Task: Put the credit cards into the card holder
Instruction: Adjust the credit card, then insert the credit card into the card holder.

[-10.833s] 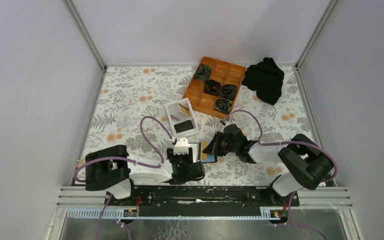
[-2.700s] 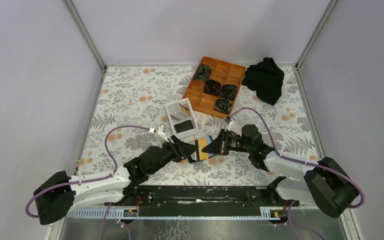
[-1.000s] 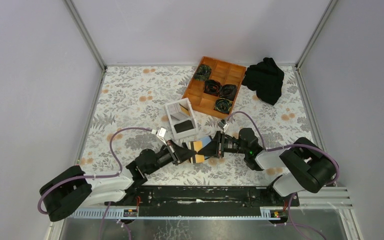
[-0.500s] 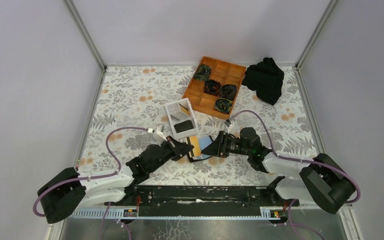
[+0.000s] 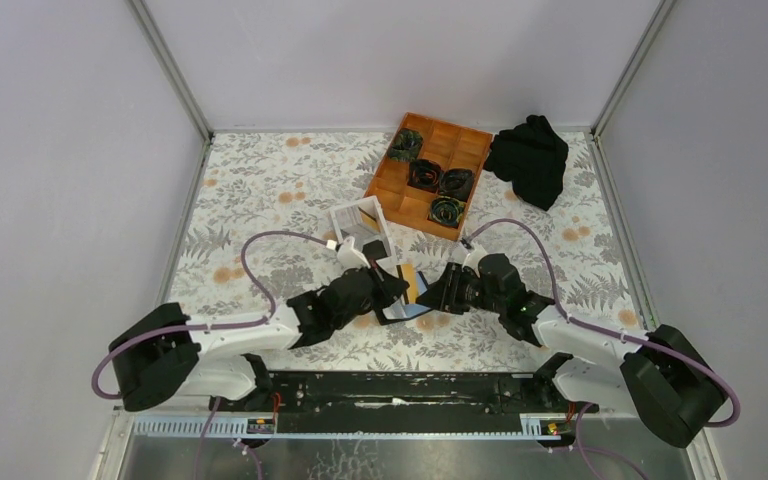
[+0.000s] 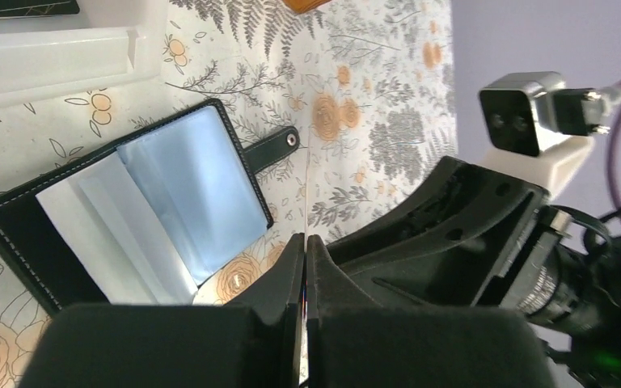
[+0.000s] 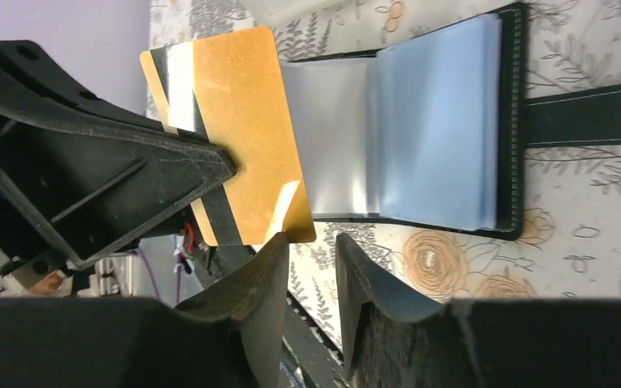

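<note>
The black card holder [image 6: 16, 230] lies open on the floral table, its pale blue sleeves [image 7: 441, 121] facing up and its strap tab [image 6: 273, 147] to one side. My left gripper [image 6: 305, 241] is shut on an orange-tan credit card [image 7: 238, 133] and holds it on edge just over the holder's [image 5: 407, 309] near side. In the top view the card [image 5: 410, 282] stands between the two grippers. My right gripper [image 7: 311, 242] is open beside the card's lower corner, with nothing between its fingers. In the top view the right gripper [image 5: 440, 291] faces the left gripper [image 5: 396, 284].
A white open-topped box [image 5: 361, 236] stands right behind the left gripper. Farther back sit an orange wooden compartment tray [image 5: 430, 172] with dark items and a black cloth [image 5: 530, 158]. The metal rail [image 5: 400, 388] runs along the near edge.
My left arm has swung forward and right, carrying the orange-tan card up over the open holder. The right gripper has come off the card and stands open beside it.
</note>
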Tool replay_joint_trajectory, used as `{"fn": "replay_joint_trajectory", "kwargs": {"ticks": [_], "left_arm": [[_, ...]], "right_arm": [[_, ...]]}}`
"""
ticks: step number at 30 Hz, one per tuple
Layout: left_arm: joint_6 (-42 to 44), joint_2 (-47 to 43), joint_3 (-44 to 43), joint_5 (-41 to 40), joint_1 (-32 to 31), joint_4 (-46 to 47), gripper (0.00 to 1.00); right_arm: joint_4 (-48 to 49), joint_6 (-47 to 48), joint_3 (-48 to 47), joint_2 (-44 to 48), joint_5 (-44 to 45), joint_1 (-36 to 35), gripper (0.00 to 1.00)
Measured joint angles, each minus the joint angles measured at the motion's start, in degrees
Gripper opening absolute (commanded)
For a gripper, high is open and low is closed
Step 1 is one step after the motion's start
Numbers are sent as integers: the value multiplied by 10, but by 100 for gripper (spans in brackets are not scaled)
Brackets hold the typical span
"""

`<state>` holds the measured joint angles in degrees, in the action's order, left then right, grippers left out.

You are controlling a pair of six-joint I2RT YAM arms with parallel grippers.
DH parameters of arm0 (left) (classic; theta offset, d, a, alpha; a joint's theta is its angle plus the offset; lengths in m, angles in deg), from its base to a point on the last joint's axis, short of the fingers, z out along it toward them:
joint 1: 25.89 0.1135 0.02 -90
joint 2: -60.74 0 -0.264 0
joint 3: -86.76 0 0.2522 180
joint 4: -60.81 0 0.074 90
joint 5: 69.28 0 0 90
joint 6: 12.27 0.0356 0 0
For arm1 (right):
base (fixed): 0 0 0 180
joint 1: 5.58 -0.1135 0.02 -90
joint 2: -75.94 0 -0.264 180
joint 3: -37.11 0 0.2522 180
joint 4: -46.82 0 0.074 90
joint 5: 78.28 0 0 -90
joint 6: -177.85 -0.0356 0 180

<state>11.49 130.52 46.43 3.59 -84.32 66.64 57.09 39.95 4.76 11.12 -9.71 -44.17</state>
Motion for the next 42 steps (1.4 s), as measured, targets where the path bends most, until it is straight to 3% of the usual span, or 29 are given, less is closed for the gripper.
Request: {"fn": "replay_joint_trajectory", "kwargs": {"ticks": [9,21,42], "left_arm": [[-5,94,-85,-46,-27,-86,0],[-49,90,-49,-79,-33,-130,0],[-76,68,19,-88,-33,-87,0]], "right_arm": [[-76,25,-2,46,76,0,31],[-112,37,-2,74,104,0,25],[-83,71,-50,-78,97,0,22]]}}
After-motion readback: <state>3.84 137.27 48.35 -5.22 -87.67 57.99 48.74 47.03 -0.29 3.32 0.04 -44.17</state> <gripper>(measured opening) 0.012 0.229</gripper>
